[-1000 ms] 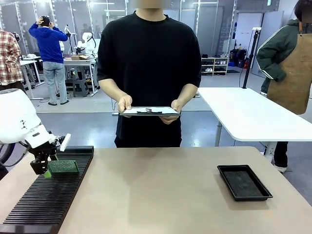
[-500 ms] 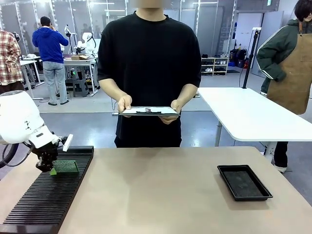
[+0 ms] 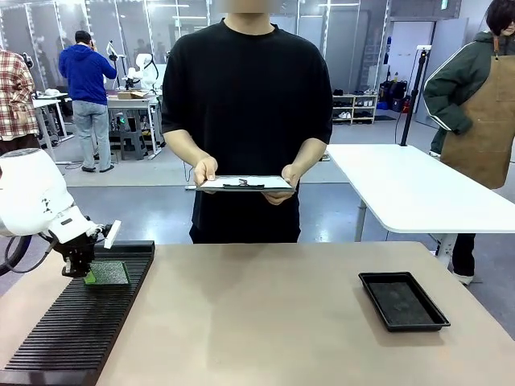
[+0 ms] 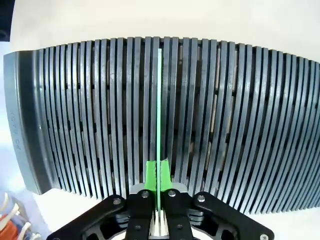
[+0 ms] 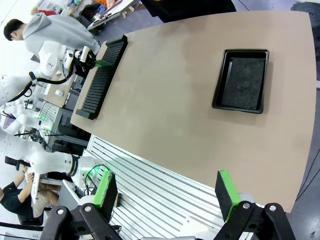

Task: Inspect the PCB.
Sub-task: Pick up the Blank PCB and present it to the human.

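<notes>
The PCB (image 3: 109, 273) is a small green board standing in the slots of the black rack (image 3: 76, 330) at the table's left. My left gripper (image 3: 84, 272) is shut on the board's left edge. In the left wrist view the PCB (image 4: 159, 110) shows edge-on as a thin green line running along one slot, and the left gripper (image 4: 159, 172) clamps its near end between green pads. The right gripper (image 5: 166, 195) hangs open and empty, high above the table's near edge. From there the PCB (image 5: 102, 63) is a small green patch at the rack's far end.
A person stands at the far side holding a clipboard (image 3: 246, 183) with white paper in both hands. A shallow black tray (image 3: 402, 300) lies on the table's right. The tan tabletop (image 3: 257, 314) between rack and tray is bare. A white table (image 3: 418, 189) stands behind on the right.
My left gripper's fingers have closed on the PCB's edge. The wrist has shifted slightly, and the board still sits in the rack. The right arm has not moved.
</notes>
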Robot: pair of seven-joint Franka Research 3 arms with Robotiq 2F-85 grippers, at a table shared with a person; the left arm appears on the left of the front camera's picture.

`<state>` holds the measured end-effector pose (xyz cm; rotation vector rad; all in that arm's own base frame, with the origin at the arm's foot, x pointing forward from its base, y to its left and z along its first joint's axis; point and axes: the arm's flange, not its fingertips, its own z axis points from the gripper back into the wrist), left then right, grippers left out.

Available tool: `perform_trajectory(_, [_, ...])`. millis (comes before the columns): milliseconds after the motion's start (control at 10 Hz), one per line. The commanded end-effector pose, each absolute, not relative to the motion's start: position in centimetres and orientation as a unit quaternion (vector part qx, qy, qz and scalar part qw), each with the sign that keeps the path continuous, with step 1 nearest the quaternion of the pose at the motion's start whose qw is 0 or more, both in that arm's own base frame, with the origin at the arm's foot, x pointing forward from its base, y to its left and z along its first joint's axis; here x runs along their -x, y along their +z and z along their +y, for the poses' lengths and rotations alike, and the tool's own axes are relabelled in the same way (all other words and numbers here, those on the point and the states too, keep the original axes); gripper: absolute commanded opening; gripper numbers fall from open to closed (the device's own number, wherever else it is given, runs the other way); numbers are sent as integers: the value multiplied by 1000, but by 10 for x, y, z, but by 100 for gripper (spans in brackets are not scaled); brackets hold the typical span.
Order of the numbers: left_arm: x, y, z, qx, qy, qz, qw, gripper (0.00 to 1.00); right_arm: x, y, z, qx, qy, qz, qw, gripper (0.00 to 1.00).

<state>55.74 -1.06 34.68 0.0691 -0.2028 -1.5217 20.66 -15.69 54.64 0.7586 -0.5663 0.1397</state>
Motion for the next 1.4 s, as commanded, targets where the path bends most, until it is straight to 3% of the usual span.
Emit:
perform_trajectory(0, [-559,356,-11,-36,-684,-84,724,0,-206,547,-157,-369,71,-276,885,100])
perform_trajectory(300, [-530,428,-5,-80,-665,-136,730,0,-206,547,-157,-369,71,-276,885,100])
perform_trajectory(500, [-496,476,-1,-32,-603,-210,769,0,-206,547,-157,-369,71,-276,885,100])
perform_trajectory(800, [-487,507,11,235,-507,-261,787,0,-206,547,-157,-369,71,-276,885,100])
perform_trajectory(1000, [-504,484,3,357,-408,-244,805,0,-206,547,-157,-369,71,-276,885,100])
perform_trajectory(1100, [-515,468,-8,445,-378,-260,769,0,-206,547,-157,-369,71,-276,885,100])
perform_trajectory(1300, [-538,425,-41,549,-349,-228,725,0,-206,547,-157,-369,71,-276,885,100])
